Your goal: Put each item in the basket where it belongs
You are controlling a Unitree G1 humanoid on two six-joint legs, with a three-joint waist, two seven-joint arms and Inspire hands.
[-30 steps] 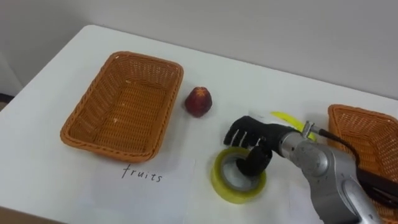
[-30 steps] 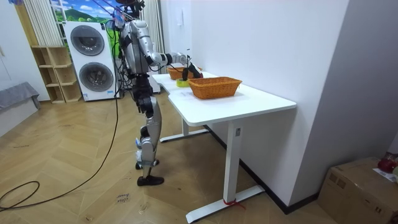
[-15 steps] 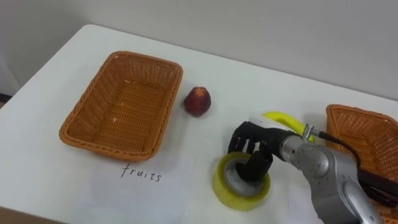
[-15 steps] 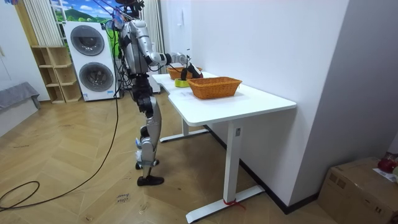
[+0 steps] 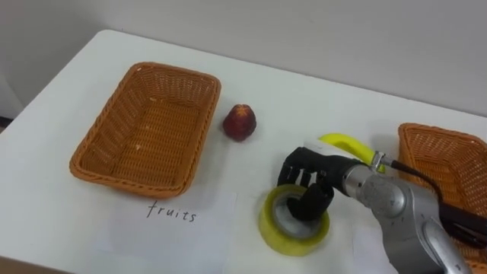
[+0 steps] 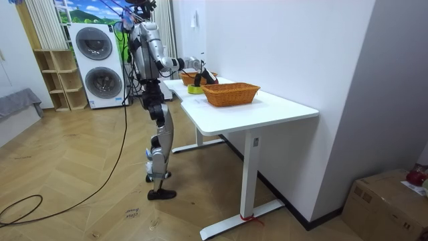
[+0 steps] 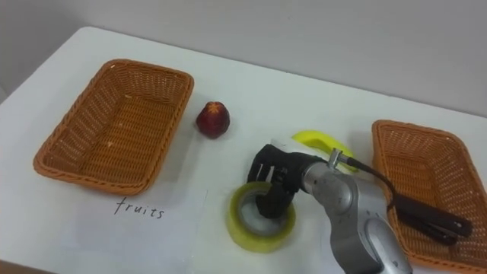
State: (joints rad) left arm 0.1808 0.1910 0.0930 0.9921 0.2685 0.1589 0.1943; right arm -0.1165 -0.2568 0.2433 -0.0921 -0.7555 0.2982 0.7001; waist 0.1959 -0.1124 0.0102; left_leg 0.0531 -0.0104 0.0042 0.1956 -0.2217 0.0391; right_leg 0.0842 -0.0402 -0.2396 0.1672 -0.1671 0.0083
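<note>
While I stand at the table's point(image 5: 53, 221) long side, my right hand point(image 5: 313, 173) rests on the tape point(image 5: 274, 232), which lies flat on the tabletop at the near edge, between the two baskets. The fingers point(image 5: 293, 169) are curled over the far rim of the roll, and the thumb point(image 5: 310, 202) reaches down into its core, so the roll's far wall sits pinched between them. The roll is yellow with a pale inner ring.

Left of the tape, a handwritten label point(image 5: 173, 213) on a sheet reads "fruits". It lies just in front of the left basket point(image 5: 129, 183).

Count of items:
- Tape: one, under my right hand.
- Baskets: two, both wicker, well apart. The left one holds nothing. The right basket point(image 5: 402, 144) holds one dark item point(image 7: 426, 218); I cannot tell what it is.
- Red fruit point(image 5: 239, 122): one, on the tabletop just beside the left basket's right wall, not touching it.
- Banana point(image 5: 346, 143): one, on the tabletop just behind my right hand, partly hidden by it, left of the right basket.

Seen from the room, two washers point(image 6: 100, 67) stand against the wall beyond me.
</note>
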